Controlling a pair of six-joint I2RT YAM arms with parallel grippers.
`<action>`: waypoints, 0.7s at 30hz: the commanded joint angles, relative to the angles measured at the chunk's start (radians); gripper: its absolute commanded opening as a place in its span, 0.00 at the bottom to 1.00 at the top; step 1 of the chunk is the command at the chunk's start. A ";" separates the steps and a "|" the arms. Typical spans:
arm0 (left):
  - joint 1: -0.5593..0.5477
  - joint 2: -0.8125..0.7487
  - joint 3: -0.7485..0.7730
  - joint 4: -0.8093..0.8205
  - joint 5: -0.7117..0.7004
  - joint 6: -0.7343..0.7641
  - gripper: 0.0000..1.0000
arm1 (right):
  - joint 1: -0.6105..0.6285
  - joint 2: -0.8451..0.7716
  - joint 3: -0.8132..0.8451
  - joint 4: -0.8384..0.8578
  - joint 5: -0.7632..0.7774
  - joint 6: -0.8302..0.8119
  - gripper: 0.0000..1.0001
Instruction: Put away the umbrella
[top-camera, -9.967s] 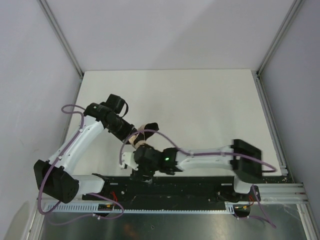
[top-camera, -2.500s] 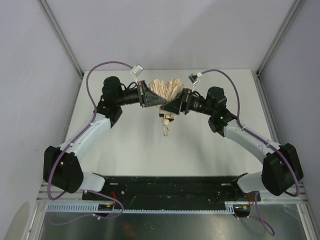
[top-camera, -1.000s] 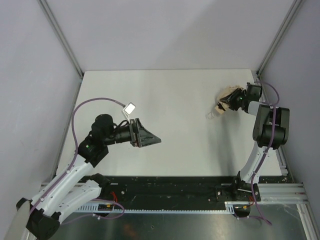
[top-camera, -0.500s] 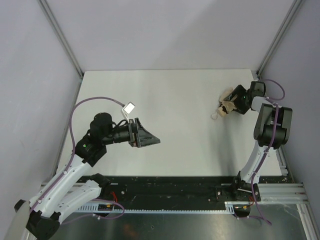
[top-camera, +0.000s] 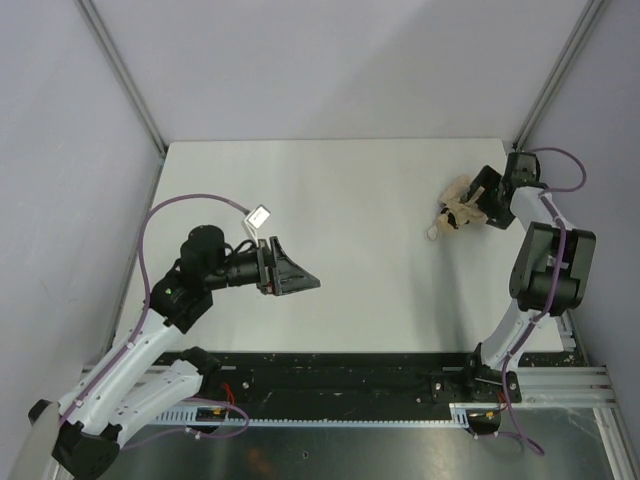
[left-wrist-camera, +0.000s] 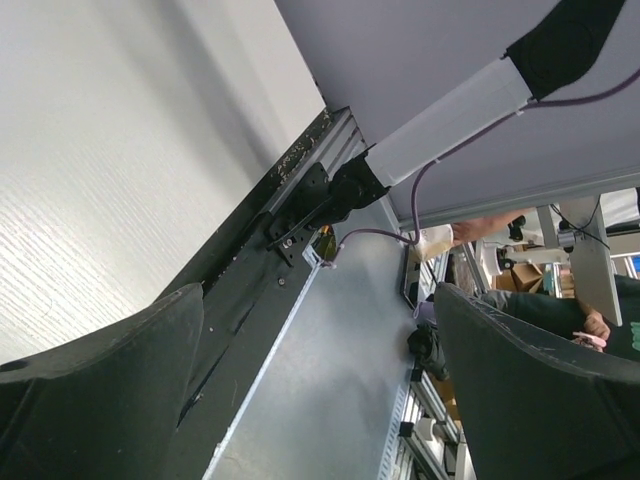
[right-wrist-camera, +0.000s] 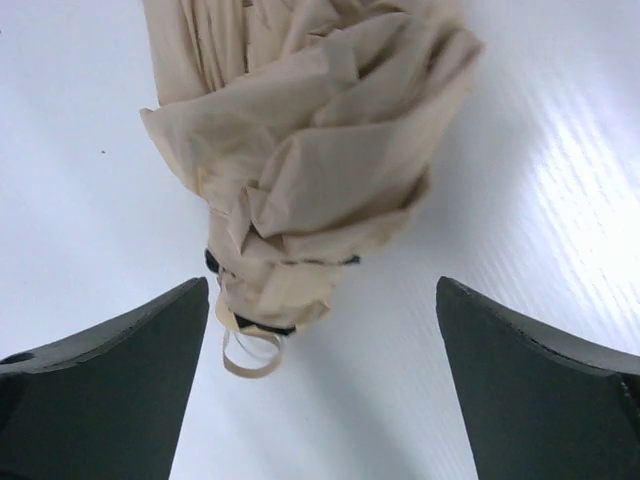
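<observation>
Over the table's (top-camera: 360, 200) near left, the left gripper (top-camera: 302, 277) gapes wide, holding nothing. At the table's far right, the right gripper (right-wrist-camera: 322, 300) is spread too, gripping nothing. The umbrella (right-wrist-camera: 300, 150) lies bunched on the table, its looped end just between those fingertips.

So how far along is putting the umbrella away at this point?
Looks done: the umbrella lies folded on the table by its right edge. In hand: nothing; right gripper open beside it, not gripping, left gripper open and empty. Left: probably only pulling the arms back.
</observation>
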 joint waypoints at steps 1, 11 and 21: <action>-0.006 -0.030 0.039 0.001 -0.027 0.021 0.99 | 0.007 -0.152 0.035 -0.151 0.194 -0.037 0.99; -0.007 -0.263 -0.007 -0.002 -0.376 0.109 0.99 | 0.466 -0.552 -0.152 -0.280 0.502 -0.061 0.99; -0.007 -0.525 -0.066 0.019 -0.628 0.149 1.00 | 1.068 -1.073 -0.346 -0.218 0.684 -0.027 0.99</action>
